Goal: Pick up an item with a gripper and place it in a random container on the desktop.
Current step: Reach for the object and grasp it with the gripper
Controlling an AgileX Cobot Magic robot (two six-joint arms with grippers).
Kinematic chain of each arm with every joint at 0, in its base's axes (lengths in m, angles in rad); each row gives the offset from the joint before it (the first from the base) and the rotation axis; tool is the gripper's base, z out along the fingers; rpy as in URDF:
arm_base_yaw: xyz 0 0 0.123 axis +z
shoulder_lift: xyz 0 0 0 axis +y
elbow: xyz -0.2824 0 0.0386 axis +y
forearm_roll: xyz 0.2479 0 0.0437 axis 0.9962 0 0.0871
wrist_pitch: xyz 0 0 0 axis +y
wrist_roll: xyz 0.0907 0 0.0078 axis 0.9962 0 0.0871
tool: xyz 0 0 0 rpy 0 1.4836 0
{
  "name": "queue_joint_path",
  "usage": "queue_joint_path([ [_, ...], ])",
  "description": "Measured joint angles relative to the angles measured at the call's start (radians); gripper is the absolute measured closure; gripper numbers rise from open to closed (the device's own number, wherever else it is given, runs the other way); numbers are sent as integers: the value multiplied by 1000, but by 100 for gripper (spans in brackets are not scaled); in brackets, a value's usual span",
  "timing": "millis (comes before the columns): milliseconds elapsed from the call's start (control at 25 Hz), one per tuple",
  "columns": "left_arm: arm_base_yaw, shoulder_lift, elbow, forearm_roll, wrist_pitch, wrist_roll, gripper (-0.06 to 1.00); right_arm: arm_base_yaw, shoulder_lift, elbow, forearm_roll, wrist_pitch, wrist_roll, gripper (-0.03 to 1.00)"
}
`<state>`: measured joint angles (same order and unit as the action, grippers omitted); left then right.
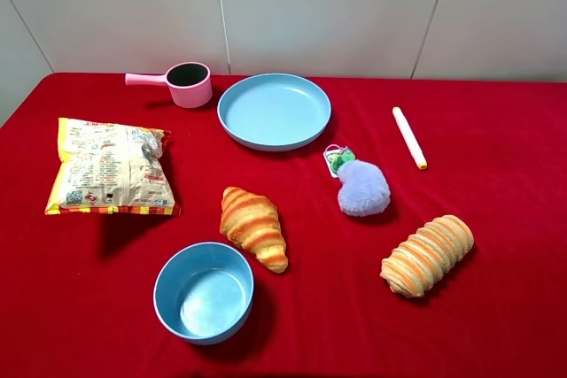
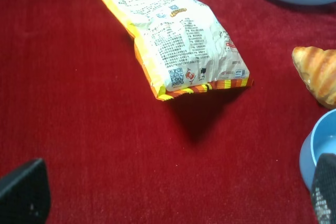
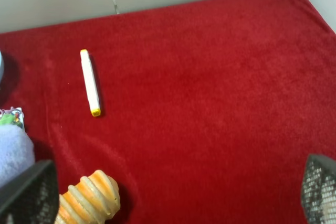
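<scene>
left gripper (image 2: 173, 198): you are looking at it spread wide in the left wrist view, with a black fingertip showing at each side; it is gripping nothing and hovering over red cloth near the snack bag (image 2: 173, 40)
right gripper (image 3: 173, 192): its fingers are also standing wide apart and clasping nothing; the striped bread roll (image 3: 86, 200) is lying just beside one fingertip
plate (image 1: 275, 112): the wide light-blue plate is sitting at the back centre of the desktop (image 1: 514, 183); the pink handled cup (image 1: 182, 83) is standing near it on the left
pen (image 1: 409, 137): the cream-white pen is lying flat on the red cloth, to the right of the plate and apart from it; its yellow tip is pointing toward the near edge; nothing is touching it
front of the table: the croissant (image 1: 255, 226) is lying just beside the small blue bowl (image 1: 204, 292); the lavender pom-pom (image 1: 361, 187) is resting between the croissant and the pen
</scene>
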<state>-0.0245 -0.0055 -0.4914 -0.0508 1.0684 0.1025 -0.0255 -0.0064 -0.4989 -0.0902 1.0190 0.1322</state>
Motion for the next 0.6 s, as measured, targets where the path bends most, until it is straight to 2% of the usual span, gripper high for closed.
queue_joint_path([
  [360,0,0,0,0,0,0,-5,0,16,-9,47,-9,-67,28],
  [600,0,0,0,0,0,0,-5,0,182,-21,100,-26,-81,28],
])
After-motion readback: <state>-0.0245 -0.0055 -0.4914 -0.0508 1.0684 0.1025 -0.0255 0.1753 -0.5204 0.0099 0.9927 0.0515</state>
